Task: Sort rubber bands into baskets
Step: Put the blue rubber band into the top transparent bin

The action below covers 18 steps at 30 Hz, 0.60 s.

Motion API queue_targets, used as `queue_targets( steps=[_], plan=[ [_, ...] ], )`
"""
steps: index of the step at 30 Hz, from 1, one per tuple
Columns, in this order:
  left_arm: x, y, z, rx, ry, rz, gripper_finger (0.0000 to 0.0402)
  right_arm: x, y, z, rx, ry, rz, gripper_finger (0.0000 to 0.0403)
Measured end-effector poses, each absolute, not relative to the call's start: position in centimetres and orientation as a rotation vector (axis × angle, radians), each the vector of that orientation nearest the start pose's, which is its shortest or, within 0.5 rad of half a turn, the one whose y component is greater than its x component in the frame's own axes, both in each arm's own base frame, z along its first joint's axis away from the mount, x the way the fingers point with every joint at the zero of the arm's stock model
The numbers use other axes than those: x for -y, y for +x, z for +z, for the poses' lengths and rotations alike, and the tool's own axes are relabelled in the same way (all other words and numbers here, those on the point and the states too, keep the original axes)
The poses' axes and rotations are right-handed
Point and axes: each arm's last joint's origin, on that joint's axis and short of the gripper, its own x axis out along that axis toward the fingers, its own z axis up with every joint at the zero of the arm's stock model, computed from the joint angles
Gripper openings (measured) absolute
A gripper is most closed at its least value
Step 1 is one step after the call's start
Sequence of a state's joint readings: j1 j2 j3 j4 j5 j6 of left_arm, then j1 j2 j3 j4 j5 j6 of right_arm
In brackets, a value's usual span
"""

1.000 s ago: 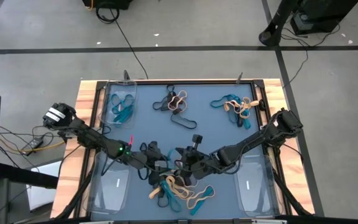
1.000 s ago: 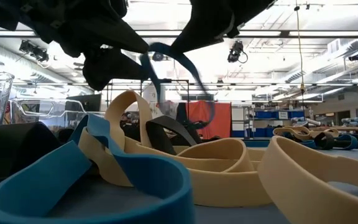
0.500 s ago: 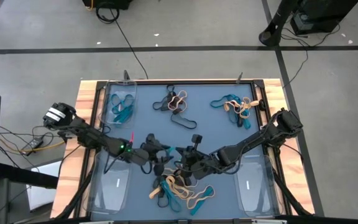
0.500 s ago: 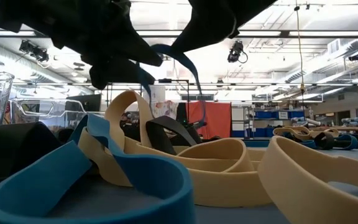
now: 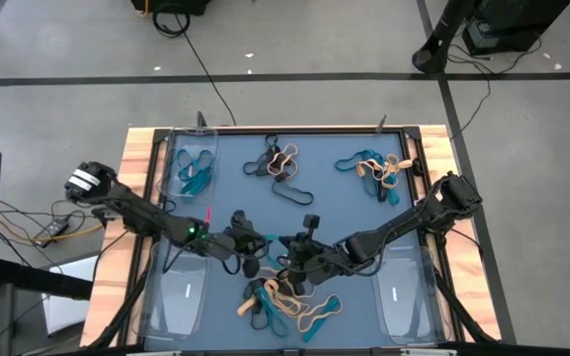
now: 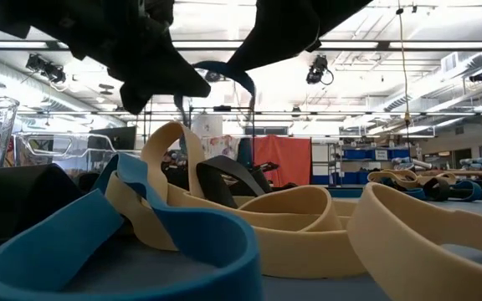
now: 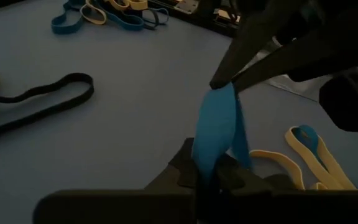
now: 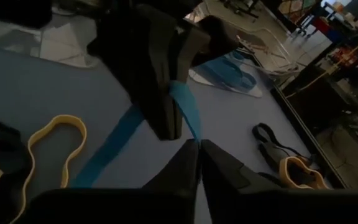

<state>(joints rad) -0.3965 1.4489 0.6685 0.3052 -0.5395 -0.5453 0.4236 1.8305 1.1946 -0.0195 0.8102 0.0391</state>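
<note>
Both the left gripper (image 5: 249,240) and right gripper (image 5: 292,244) clamp one teal band (image 7: 215,127), now hanging in a slack loop above the desk (image 5: 334,203), suggesting a handover toward the baskets (image 5: 193,163).

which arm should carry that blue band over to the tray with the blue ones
Left. Both the left gripper and right gripper pinch the blue band, but the tray holding blue bands sits on the left arm's side.
</note>
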Motion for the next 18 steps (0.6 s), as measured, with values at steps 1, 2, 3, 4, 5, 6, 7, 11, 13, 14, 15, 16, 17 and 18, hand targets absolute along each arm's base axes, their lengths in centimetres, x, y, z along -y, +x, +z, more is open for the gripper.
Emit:
queue_targets(
  steps=[1, 2, 3, 4, 5, 6, 7, 11, 13, 14, 15, 16, 17, 18],
  plan=[
    [9.5, 26.7, 19.6, -0.379, -0.317, 0.257, 0.0011, -14.1, 36.4, 20.8, -0.534, -0.355, -0.380, 0.0051],
    [9.2, 26.5, 20.0, -0.384, -0.315, 0.266, 0.0008, -14.1, 36.4, 20.8, -0.534, -0.357, -0.379, 0.0061],
    [8.9, 26.2, 20.3, -0.390, -0.313, 0.280, 0.0006, -14.1, 36.4, 20.8, -0.534, -0.357, -0.379, 0.0070],
    [8.5, 25.8, 20.7, -0.397, -0.311, 0.293, 0.0004, -14.1, 36.4, 20.8, -0.533, -0.355, -0.380, 0.0079],
    [8.1, 25.5, 21.1, -0.404, -0.308, 0.305, 0.0004, -14.1, 36.4, 20.8, -0.532, -0.349, -0.381, 0.0088],
    [7.7, 25.1, 21.5, -0.412, -0.305, 0.316, 0.0004, -14.1, 36.4, 20.8, -0.530, -0.336, -0.383, 0.0095],
    [7.3, 24.7, 21.9, -0.413, -0.306, 0.331, 0.0005, -14.1, 36.4, 20.8, -0.527, -0.322, -0.386, 0.0102],
    [5.3, 22.7, 23.3, -0.423, -0.303, 0.447, 0.0005, -14.2, 36.5, 20.7, -0.527, -0.232, -0.346, 0.0116],
    [4.0, 21.5, 23.9, -0.415, -0.326, 0.550, 0.0005, -14.1, 36.6, 20.7, -0.532, -0.192, -0.316, 0.0117],
    [3.4, 20.9, 24.2, -0.416, -0.326, 0.596, 0.0005, -14.1, 36.6, 20.6, -0.536, -0.182, -0.304, 0.0117],
    [2.8, 20.3, 24.5, -0.415, -0.323, 0.638, 0.0005, -14.0, 36.7, 20.6, -0.537, -0.175, -0.301, 0.0116],
    [2.1, 19.7, 24.7, -0.413, -0.320, 0.677, 0.0005, -14.0, 36.7, 20.6, -0.537, -0.170, -0.303, 0.0115],
    [1.6, 19.1, 24.9, -0.416, -0.317, 0.715, 0.0005, -13.9, 36.7, 20.6, -0.536, -0.166, -0.305, 0.0115],
    [0.9, 18.4, 25.1, -0.417, -0.320, 0.754, 0.0005, -13.9, 36.7, 20.6, -0.536, -0.164, -0.306, 0.0115]
  ],
)
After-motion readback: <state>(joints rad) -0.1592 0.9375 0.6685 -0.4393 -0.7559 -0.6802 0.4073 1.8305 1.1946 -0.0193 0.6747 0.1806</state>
